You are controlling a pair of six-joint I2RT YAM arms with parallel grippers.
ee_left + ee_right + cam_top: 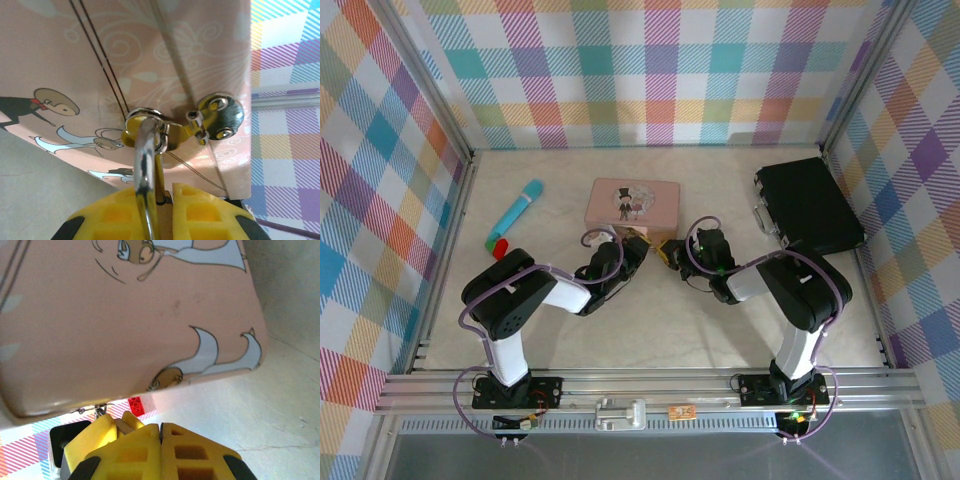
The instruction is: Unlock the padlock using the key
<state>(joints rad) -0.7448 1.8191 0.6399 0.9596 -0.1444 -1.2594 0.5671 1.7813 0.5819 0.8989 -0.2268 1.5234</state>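
Observation:
The padlock (144, 160) hangs by its silver shackle from the gold clasp of the pink tin (100, 60). My left gripper (167, 192) is shut on the padlock's brass body, which shows between the yellow pads. In the top view the left gripper (632, 250) and the right gripper (668, 252) meet in front of the pink tin (635, 203). My right gripper (161, 426) is shut, with a thin dark sliver, the key (161, 430), pinched edge-on between its pads. It points at the left gripper's fingers (92, 440) and the padlock body (122, 426) just to its left.
A black case (810, 205) lies at the back right. A turquoise tube (517, 212) and a small red brick (500, 247) lie at the left. The plaid walls close in the table on three sides.

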